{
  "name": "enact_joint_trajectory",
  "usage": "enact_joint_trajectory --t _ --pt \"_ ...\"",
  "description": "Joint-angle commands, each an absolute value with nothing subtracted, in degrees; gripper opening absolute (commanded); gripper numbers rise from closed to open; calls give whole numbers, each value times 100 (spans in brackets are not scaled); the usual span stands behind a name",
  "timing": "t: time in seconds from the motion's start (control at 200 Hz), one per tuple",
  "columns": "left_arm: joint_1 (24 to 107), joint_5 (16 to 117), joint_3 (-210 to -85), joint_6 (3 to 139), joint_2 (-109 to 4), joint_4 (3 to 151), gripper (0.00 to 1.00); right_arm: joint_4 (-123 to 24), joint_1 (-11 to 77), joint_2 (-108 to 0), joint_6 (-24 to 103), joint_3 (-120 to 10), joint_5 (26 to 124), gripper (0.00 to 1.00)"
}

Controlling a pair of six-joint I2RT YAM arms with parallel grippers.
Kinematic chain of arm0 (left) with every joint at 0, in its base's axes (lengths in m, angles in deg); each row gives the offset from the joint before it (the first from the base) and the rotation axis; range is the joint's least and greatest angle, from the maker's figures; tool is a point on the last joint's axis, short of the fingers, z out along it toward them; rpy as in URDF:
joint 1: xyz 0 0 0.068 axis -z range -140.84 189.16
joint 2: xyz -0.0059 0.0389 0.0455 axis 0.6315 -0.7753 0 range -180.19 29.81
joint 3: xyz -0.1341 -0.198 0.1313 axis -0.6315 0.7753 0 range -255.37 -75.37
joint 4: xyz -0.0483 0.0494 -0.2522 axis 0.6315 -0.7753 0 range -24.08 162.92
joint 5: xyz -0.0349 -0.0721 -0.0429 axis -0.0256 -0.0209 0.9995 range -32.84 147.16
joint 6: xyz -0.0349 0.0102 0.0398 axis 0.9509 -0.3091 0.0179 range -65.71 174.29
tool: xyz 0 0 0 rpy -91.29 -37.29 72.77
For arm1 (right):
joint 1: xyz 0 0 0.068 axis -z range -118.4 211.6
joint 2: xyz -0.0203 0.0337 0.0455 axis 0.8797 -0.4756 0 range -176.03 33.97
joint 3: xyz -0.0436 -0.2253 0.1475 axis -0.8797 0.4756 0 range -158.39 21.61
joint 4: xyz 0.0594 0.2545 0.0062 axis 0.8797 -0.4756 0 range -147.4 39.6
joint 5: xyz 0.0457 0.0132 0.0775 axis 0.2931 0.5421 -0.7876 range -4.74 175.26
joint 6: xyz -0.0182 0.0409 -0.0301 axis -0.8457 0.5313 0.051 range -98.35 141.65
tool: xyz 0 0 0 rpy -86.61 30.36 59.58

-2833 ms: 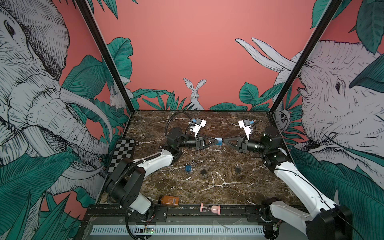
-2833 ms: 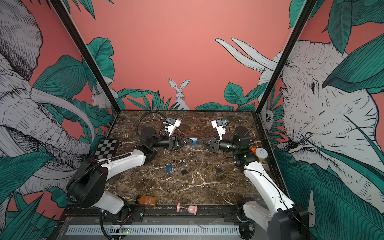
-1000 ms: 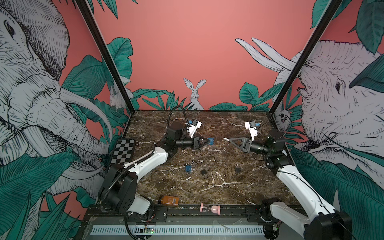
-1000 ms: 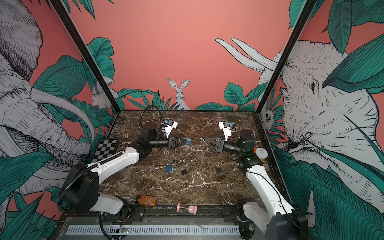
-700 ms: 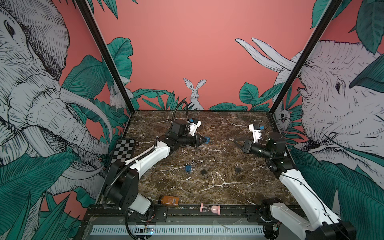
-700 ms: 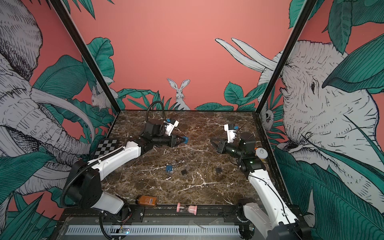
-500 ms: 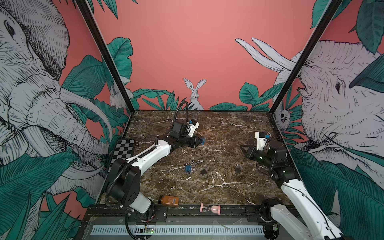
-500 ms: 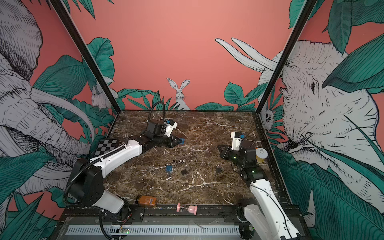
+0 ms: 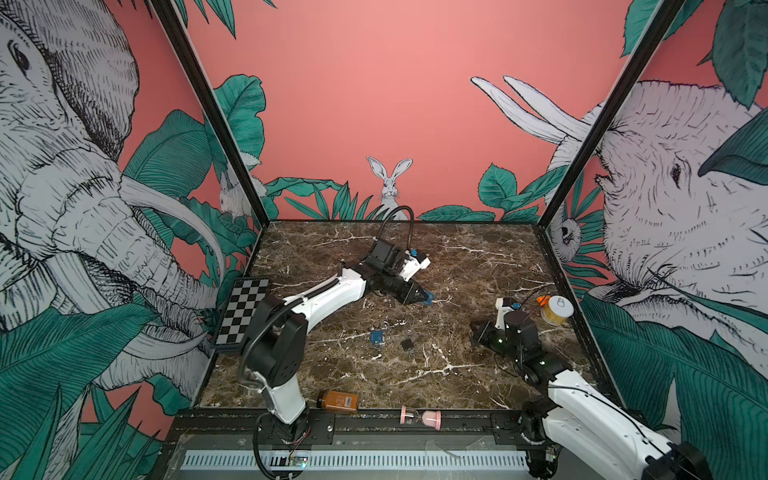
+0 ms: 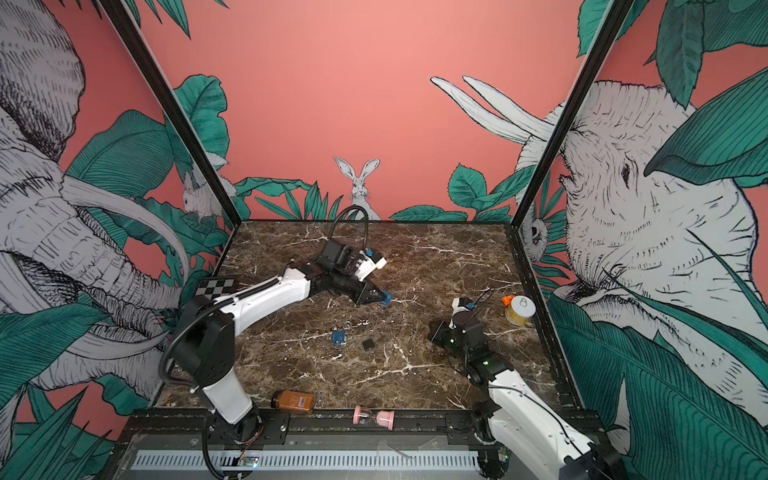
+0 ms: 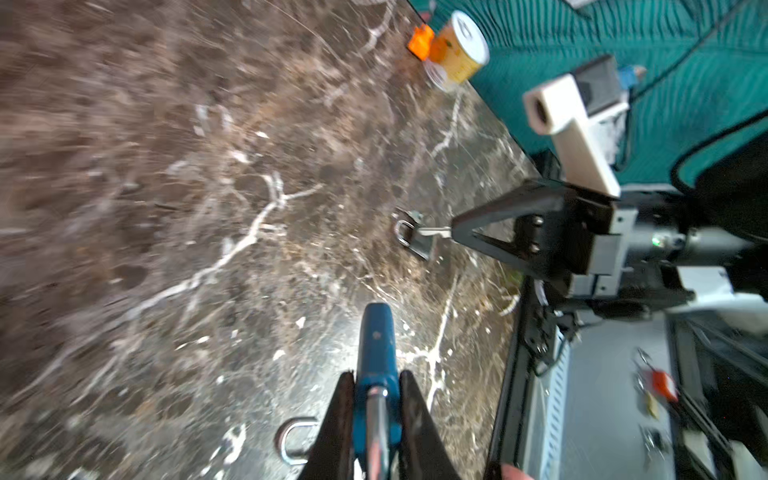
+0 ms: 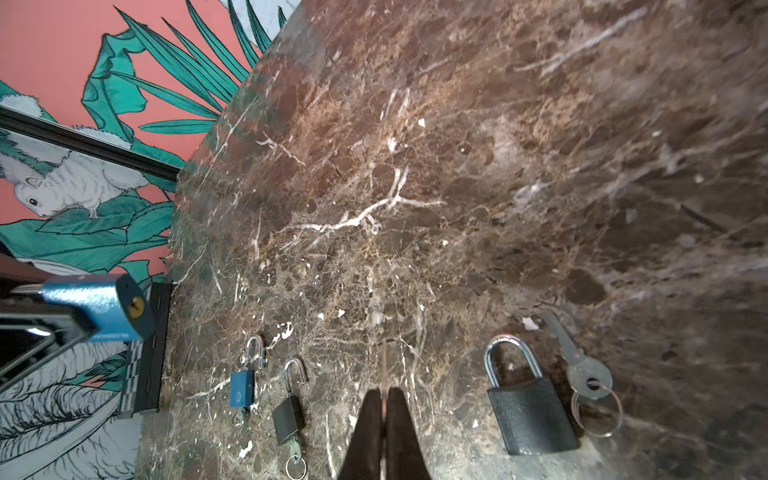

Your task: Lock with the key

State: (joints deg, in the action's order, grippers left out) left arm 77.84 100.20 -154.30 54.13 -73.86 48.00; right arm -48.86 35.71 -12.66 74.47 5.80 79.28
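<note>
Blue padlock (image 11: pixel 376 353) is clamped at its shackle end between the jaws of the left gripper (image 9: pixel 417 296). Its body points out past the fingertips, above the marble table (image 9: pixel 457 257), toward the back and middle of it in both top views. Its brass keyhole shows in the right wrist view.

The key (image 11: pixel 434 232) is well apart from it, pinched in the closed right gripper (image 12: pixel 384 392). Its blade sticks out from the fingertips, low over the table near the right side.

A big black padlock (image 12: pixel 532 411) lies on the table near that gripper, with a spare key (image 12: pixel 582 368) on a ring just beside it. 2 more locks, a small blue padlock (image 9: pixel 377 336) and a small black padlock (image 9: pixel 407 343), lie side by side between the 2 arms.

A yellow jar (image 9: pixel 555 311) stands by the right wall. A brown bottle (image 9: pixel 338 401) and a pink hourglass (image 9: pixel 419 416) lie at the front edge.
</note>
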Motion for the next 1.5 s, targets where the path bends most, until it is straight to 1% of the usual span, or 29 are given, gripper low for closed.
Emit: enact_joint_trajectory --t 0.0,0.055,0.14,0.18,0.42,0.57,0.935,1.205,1.36,1.455,1.495 --pt "7883 11238 -15977 4094 -8003 3340 0 -4062 3273 -1356 7812 748 8630 0" --pt "7897 11468 -16199 3765 -8280 3007 0 -3969 3190 -1389 7881 834 8739 0" --pt "7897 11567 -16481 3402 -8620 2534 0 -3891 3085 -1426 7944 961 8863 0" --pt "8089 11634 -16617 3241 -8761 2327 0 -3785 3062 -1463 7972 1021 8882 0" --pt "8372 11802 -17185 2859 -9445 1775 0 -3207 2843 -1918 8028 1118 8905 0" --pt "8390 11856 -17855 2322 -10043 956 0 -2949 2721 -2211 8062 1150 8944 0" --pt "8399 11525 -18751 2068 -10923 233 0 -2810 2574 -2325 8085 1235 9079 0" --pt "8408 11226 -19035 2121 -11198 133 0 -2723 2532 -2462 8081 1293 9113 0" --pt "8430 11010 -19160 2222 -11317 140 0 -2547 2527 -2792 8054 1244 9033 0" --pt "8451 10914 -19225 2277 -11297 195 11 -2295 2509 -3124 8074 1199 8927 0" --pt "8458 10836 -19239 2354 -11279 280 12 -2192 2484 -3264 8087 1186 8904 0"
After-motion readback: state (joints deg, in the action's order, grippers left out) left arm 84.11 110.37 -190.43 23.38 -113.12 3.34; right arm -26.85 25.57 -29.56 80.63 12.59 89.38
